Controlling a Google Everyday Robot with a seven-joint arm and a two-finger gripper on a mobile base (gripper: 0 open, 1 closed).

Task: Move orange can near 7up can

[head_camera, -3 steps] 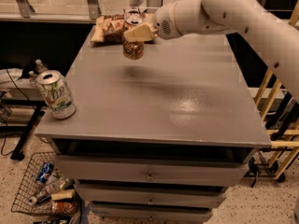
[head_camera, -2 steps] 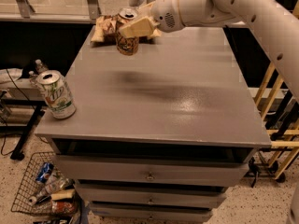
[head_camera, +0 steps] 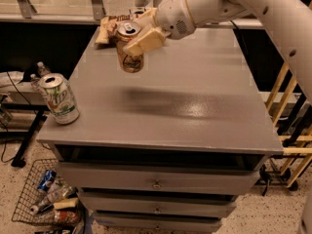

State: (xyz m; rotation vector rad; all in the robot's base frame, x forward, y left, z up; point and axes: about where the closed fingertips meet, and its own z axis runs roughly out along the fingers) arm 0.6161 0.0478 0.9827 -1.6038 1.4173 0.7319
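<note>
The orange can [head_camera: 129, 48] has an orange-brown body and a silver top. It hangs tilted in the air above the far left part of the grey cabinet top [head_camera: 195, 96]. My gripper [head_camera: 139, 35] is shut on the orange can near its top. The 7up can [head_camera: 59, 99], white and light green, stands at the near left corner of the cabinet top, well below and to the left of the held can.
A snack bag [head_camera: 108, 27] lies at the far left edge of the cabinet top, behind the held can. A wire basket [head_camera: 46, 199] with bottles stands on the floor at the left. Wooden rails [head_camera: 282, 106] stand to the right. Drawers [head_camera: 156, 182] face front.
My arm has carried the orange can leftward and toward the near side, away from the snack bag and closer to the 7up can. The 7up can has not moved.
</note>
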